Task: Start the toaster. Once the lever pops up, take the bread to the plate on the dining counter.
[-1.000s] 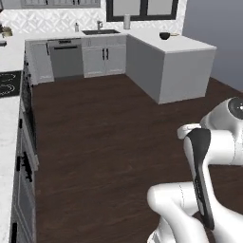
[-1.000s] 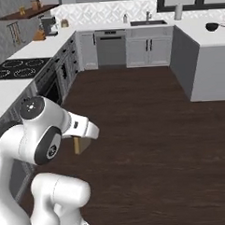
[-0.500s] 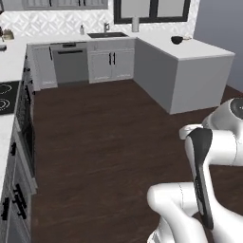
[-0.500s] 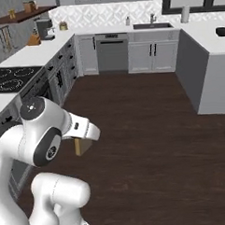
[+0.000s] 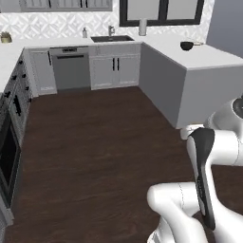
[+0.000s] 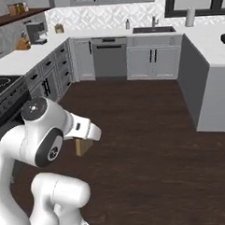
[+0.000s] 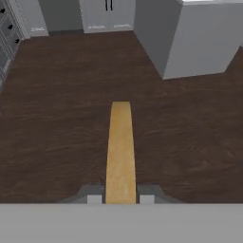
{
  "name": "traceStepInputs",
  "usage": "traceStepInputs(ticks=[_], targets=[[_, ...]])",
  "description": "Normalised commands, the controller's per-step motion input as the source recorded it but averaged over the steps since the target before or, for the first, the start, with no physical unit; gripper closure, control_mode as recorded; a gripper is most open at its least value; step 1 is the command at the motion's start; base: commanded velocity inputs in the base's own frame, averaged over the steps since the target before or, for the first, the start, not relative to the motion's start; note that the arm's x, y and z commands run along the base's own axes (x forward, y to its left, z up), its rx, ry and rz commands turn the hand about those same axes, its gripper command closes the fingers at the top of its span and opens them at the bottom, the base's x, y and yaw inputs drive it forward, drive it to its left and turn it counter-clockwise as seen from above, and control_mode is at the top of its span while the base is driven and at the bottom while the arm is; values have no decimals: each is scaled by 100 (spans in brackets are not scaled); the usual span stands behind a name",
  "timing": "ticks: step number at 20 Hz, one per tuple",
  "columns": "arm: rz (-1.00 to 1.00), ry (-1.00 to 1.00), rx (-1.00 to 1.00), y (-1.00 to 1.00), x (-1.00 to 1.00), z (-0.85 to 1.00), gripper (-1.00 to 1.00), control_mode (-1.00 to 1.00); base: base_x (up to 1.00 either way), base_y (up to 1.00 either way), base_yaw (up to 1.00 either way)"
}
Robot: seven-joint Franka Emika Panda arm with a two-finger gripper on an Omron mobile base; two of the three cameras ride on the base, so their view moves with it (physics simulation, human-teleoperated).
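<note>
Clamped edge-on between my two dark finger tips, the small flat tan-brown slice of toast (image 7: pixel 120 152) runs straight out ahead of my gripper (image 7: pixel 120 199) in the hand view, with the jaws pressed against its two faces and no gap showing. From the right base view the same slice (image 6: pixel 80 147) hangs just below my white wrist, held over bare dark wood floor (image 6: pixel 149 145) and well apart from any worktop. Compared with half a second and a full second back, the whole scene has slid across both base views: the grey peninsula cabinet (image 5: pixel 190 90) with its white top has come nearer and now stands ahead to my right, and the black stove (image 6: pixel 1 87) sits nearer on the left. I read that as the base driving and turning, not as anything in the kitchen moving; my arm's pose and my hold on the bread look unchanged throughout. I judge the toaster stage done and the carry under way. A small dark bowl (image 5: pixel 186 46) rests on the peninsula top. I cannot yet make out the red-rimmed plate or the marble dining counter, so further driving seems needed before any placing.
</note>
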Motion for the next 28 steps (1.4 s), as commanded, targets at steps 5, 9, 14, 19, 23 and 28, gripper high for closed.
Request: traceStepInputs(ticks=[5,9,14,19,23,28], targets=[[0,0,0,0,0,0,100,100,100,-25,10],[0,0,0,0,0,0,100,100,100,-16,6],[0,0,0,0,0,0,100,100,100,-17,5],[0,0,0,0,0,0,100,100,100,-41,0],[0,0,0,0,0,0,100,100,100,-58,0],[0,0,0,0,0,0,100,100,89,-76,0]])
